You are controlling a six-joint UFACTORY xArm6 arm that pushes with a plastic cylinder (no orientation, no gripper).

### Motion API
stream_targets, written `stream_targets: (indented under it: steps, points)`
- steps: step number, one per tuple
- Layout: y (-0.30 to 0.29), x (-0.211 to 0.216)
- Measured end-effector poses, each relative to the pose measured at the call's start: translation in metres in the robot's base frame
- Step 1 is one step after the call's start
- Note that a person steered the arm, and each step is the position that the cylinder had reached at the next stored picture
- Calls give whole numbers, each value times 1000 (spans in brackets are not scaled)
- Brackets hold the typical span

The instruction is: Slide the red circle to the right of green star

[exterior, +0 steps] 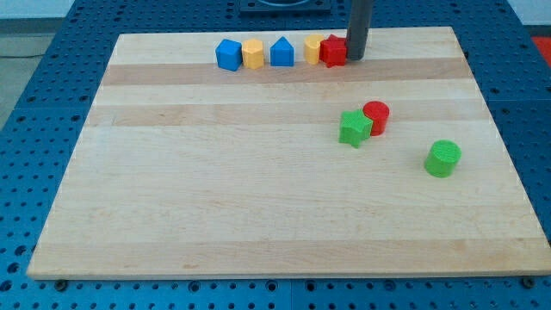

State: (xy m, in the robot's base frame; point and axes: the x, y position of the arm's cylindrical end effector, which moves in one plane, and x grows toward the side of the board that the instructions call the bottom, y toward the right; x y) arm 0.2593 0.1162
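The red circle (376,116) sits right of centre on the wooden board, touching the upper right side of the green star (354,128). My tip (354,57) is at the view's top, right beside a red block (333,51) in the top row, well above the red circle and the star.
A row along the top edge holds a blue block (228,54), a yellow block (252,53), a blue block (281,52), a yellow block (313,49) and the red block. A green circle (442,158) lies at the right. The board (258,207) rests on a blue perforated table.
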Motion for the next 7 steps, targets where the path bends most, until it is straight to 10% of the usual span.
stream_targets:
  steps: [4,7]
  points:
    - [29,24]
    - [44,125]
